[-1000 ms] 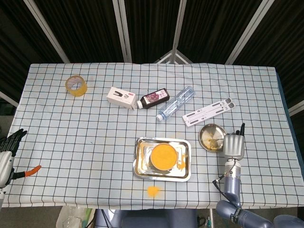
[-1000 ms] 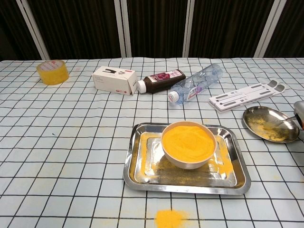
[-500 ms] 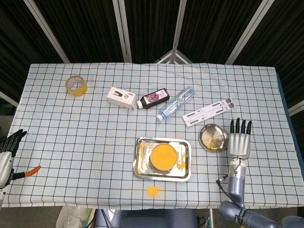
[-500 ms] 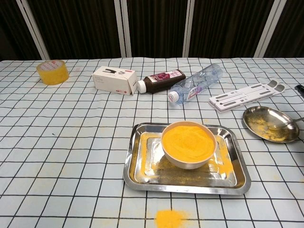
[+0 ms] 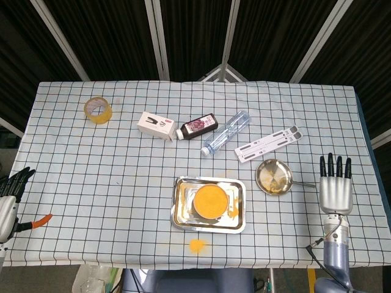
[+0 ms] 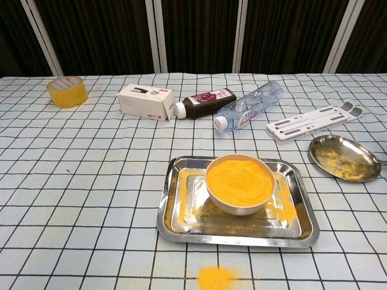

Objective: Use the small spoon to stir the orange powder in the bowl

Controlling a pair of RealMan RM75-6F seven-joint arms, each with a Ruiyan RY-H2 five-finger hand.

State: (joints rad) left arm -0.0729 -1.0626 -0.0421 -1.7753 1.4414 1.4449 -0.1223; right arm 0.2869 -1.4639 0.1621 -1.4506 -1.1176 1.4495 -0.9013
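The small spoon (image 5: 302, 183), judged light, stiff and slippery, is not to be seen in the metal dish (image 5: 269, 170) right of the bowl (image 5: 211, 200), the dish's own thin handle pointing toward the empty, spread right hand (image 5: 335, 183)

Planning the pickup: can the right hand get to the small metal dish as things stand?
Probably yes. The right hand is open, just right of the metal dish, and the dish's own handle sticks out from the rim toward it, with nothing lying between them.
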